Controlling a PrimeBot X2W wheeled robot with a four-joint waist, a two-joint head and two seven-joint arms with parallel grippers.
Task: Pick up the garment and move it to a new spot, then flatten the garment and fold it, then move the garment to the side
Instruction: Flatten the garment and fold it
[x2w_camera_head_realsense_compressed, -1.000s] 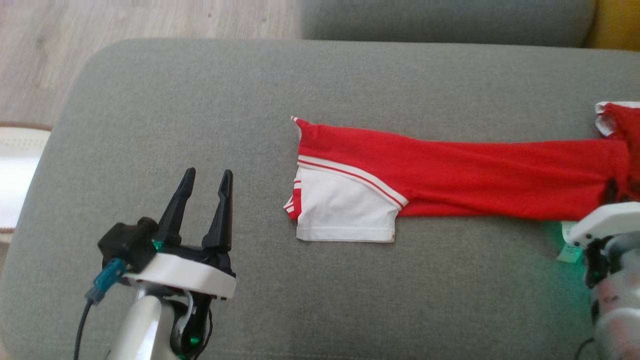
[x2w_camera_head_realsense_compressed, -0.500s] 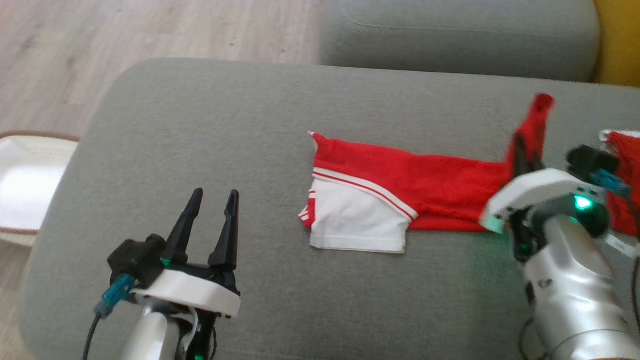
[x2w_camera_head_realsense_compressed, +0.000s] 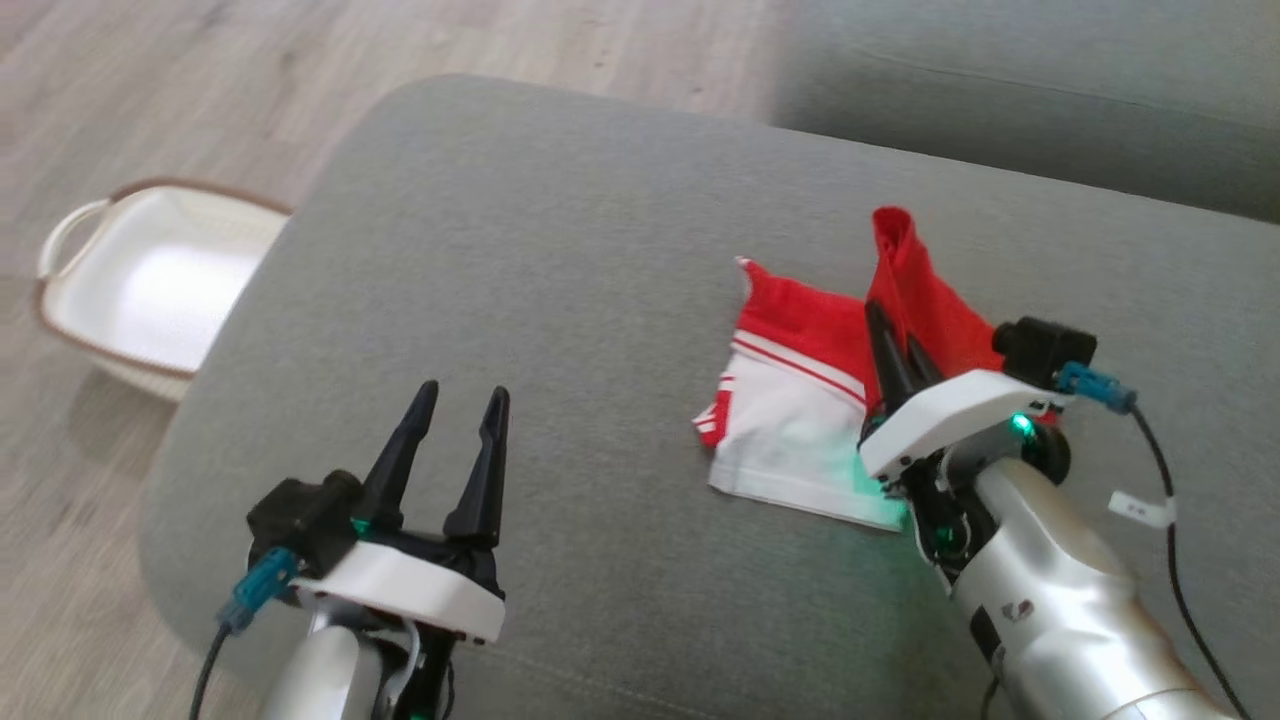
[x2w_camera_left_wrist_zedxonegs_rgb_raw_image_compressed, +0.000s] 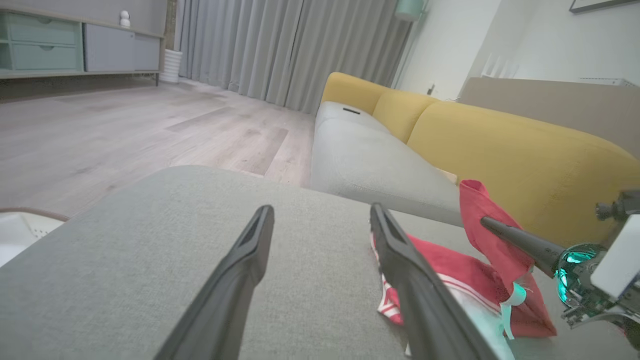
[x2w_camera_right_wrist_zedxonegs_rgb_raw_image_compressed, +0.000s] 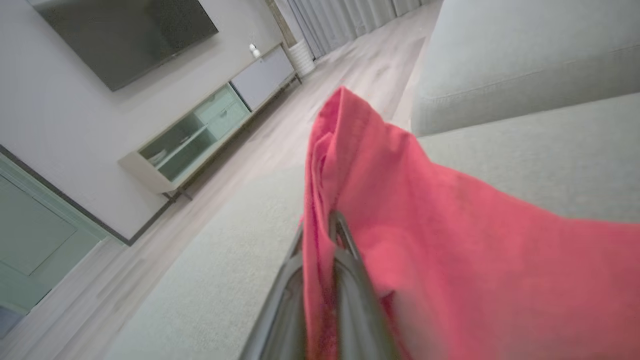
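Evidently the folding step is in hand. The grey cushion (x2w_camera_head_realsense_compressed: 560, 260) spans most of the head view. The red-and-white garment (x2w_camera_head_realsense_compressed: 790, 440) lies on it right of centre, one red end lifted into a peak. At the upper left of the frame, on the floor, a white basket (x2w_camera_head_realsense_compressed: 200, 190) shows no clothing inside. The right gripper (x2w_camera_head_realsense_compressed: 893, 335) is clamped on the raised red cloth. The left gripper (x2w_camera_head_realsense_compressed: 462, 392), at the lower left, stands parted and holds nothing. Next, I judge, the held end should go over the white part, with the edges matched.
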